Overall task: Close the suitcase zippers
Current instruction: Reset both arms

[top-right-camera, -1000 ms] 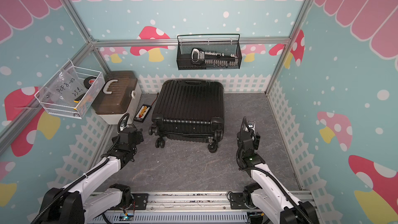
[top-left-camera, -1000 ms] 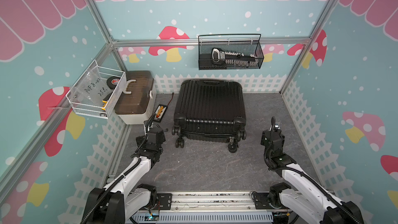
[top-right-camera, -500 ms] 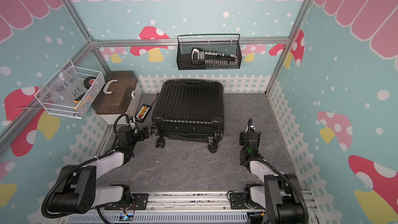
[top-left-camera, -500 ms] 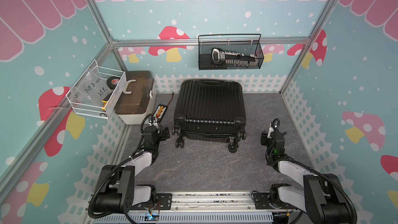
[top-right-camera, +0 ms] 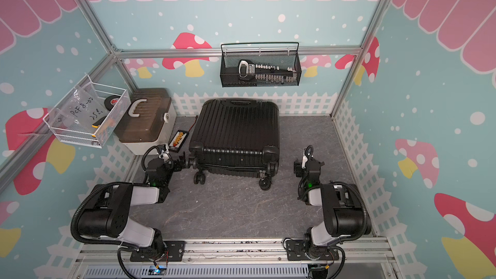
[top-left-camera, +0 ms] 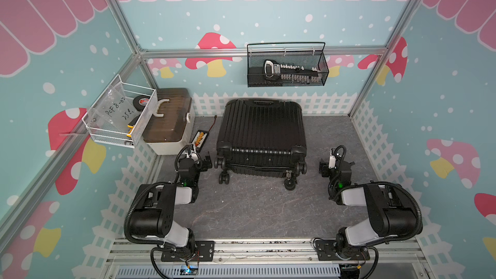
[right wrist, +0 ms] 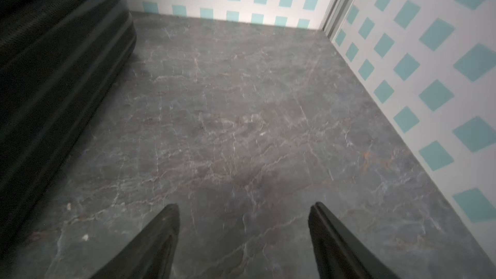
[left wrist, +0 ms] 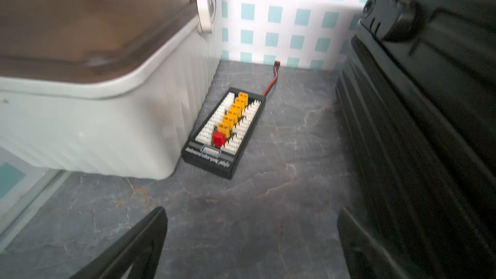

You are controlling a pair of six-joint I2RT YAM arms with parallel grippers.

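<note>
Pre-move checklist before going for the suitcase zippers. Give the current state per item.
1. Left hand open and empty: ok. Jaws stand apart with only floor between them.
2. Right hand open and empty: ok. Jaws stand apart over bare floor.
3. Suitcase lying flat, halves together: ok in both top views.
4. Pulls of the zippers located: ok. What look like the tabs dangle at the near edge, toward the robot's right.
5. Zippers closed all round: cannot tell. The side and far seams are hidden.
6. Left hand clear of the nearest wheel: ok. They sit very close.
</note>
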